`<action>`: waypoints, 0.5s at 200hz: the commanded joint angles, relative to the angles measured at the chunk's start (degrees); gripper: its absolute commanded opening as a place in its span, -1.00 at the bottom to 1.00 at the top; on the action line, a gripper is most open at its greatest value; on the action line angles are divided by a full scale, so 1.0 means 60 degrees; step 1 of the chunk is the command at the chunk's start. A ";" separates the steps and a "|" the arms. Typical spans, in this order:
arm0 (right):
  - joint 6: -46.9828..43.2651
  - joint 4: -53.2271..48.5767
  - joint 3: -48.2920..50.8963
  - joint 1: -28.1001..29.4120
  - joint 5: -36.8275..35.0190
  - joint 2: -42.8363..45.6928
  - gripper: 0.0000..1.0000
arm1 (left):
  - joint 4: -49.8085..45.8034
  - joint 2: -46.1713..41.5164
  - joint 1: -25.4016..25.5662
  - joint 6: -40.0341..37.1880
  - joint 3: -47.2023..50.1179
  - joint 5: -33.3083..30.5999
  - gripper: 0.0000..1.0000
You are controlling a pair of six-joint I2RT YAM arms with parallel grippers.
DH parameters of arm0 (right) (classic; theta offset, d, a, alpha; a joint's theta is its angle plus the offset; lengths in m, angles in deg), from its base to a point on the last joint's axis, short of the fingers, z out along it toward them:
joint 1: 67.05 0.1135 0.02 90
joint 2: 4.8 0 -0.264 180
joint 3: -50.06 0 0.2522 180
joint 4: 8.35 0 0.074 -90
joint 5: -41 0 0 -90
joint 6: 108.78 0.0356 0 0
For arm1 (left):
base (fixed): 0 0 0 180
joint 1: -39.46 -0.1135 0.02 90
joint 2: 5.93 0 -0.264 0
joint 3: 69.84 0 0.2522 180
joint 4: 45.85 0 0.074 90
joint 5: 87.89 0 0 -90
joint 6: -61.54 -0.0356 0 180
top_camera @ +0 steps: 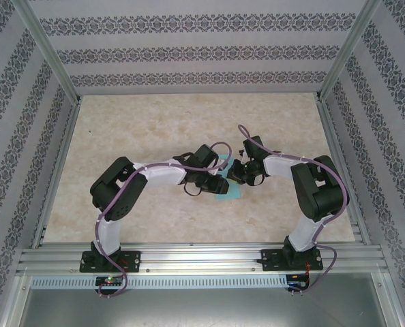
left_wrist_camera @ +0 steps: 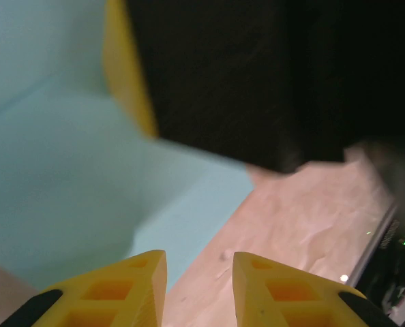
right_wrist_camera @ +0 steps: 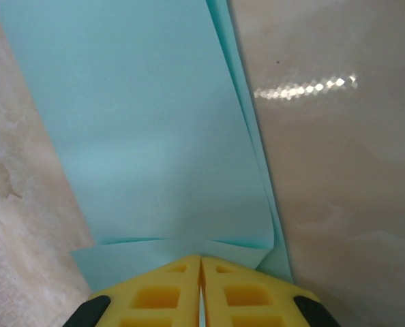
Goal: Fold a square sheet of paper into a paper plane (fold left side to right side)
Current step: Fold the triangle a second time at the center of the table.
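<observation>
While right gripper (right_wrist_camera: 201, 269) pinches square sheet of paper (right_wrist_camera: 155, 122) at frame bottom, left gripper (left_wrist_camera: 200, 272) spread, holding nothing: unpinned layers may slide, skewing crease.

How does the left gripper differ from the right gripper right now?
The left gripper has its jaws apart with nothing between them; the right gripper has its jaws closed, pinching the turquoise paper. The left one points at the paper's edge and the bare table; the right one sits over the paper. Both are yellow-tipped.

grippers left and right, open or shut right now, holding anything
left gripper: open, holding nothing
right gripper: shut on the edge of the folded turquoise paper
</observation>
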 commanded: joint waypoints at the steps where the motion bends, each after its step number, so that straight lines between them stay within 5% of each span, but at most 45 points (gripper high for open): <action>1: -0.0202 -0.0270 0.0090 -0.0045 -0.0609 -0.0314 -0.79 | -0.0305 0.0246 -0.0005 -0.0409 -0.0616 0.0107 -0.35; 100: -0.0218 -0.0312 0.0097 -0.0053 -0.0624 -0.0335 -0.79 | -0.0288 0.1195 -0.0104 -0.0515 -0.0902 0.0016 -0.36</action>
